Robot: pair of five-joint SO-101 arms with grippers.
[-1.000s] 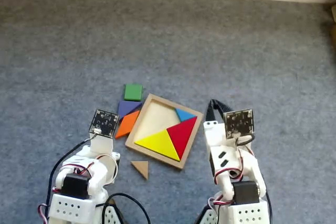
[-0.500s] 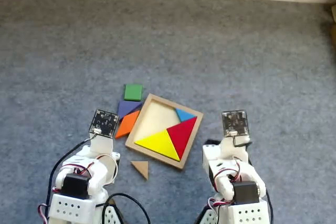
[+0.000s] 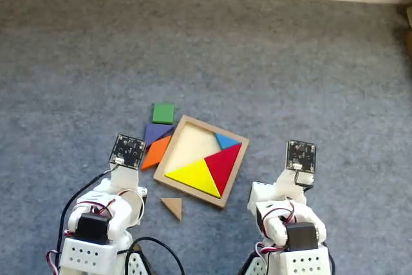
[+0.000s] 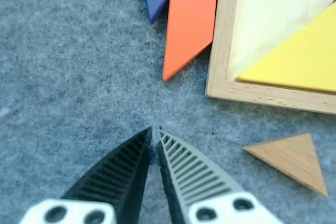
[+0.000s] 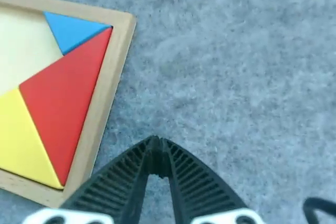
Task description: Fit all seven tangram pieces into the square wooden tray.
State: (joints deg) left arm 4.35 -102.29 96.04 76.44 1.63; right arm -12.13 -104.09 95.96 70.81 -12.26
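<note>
Right gripper first: it was closed, fingertips pressed together with nothing between them. It hung over the grey mat just outside the tray, on the side where the red triangle lay. Over the last second I had pulled that arm back. It had stood tall beside the tray's right edge, and by this moment it was folded low toward its base. My left gripper had not stirred. It was closed and empty too, its tips aimed at the mat near the orange parallelogram, with the wooden triangle off to one side.

No piece had shifted while I withdrew. Three sat in the tray: the yellow triangle, the red triangle edge to edge with it, and the small blue triangle in the corner next to the red. The rest of the tray floor was bare wood. Four pieces waited outside. The green square and the purple triangle lay by the tray's far left side. The orange parallelogram lay against its left rim, and the wooden triangle lay apart, near its closest corner.

I took the retreat to mean the right arm's turn was over. Every loose piece lay on the left arm's side, so I judged the next pick would be its job, probably the orange parallelogram, nearest its tips.
</note>
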